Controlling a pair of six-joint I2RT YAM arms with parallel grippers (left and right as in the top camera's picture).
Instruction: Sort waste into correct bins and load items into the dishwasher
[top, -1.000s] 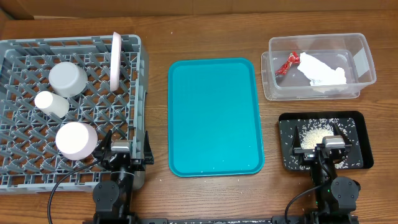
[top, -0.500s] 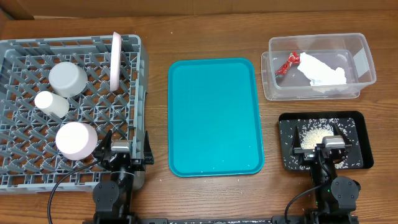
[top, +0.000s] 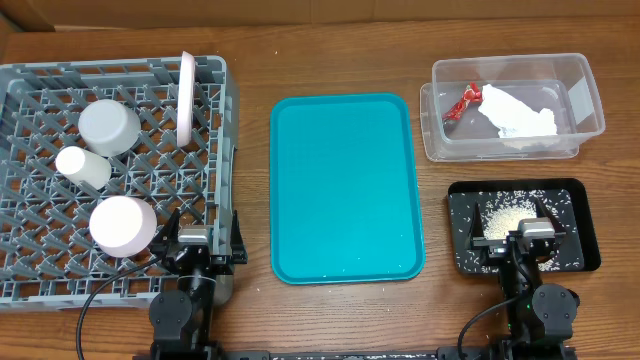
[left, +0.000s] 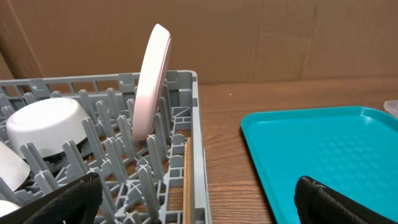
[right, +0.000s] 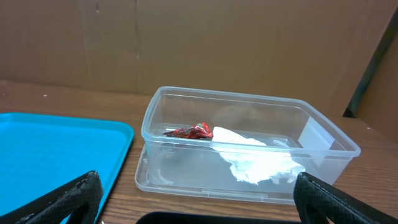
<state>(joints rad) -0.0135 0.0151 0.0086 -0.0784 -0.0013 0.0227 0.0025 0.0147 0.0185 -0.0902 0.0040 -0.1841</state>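
Note:
The grey dishwasher rack at left holds an upright pink plate, a grey-white bowl, a small white cup and a pinkish-white cup. In the left wrist view the plate and bowl stand in the rack. A clear bin at right holds a red wrapper and white paper; it also shows in the right wrist view. A black tray holds rice. My left gripper and right gripper are open and empty at the table's front edge.
A teal tray lies in the middle of the wooden table, with only a few crumbs near its front edge. A wooden stick lies along the rack's right wall. Cardboard walls stand at the back.

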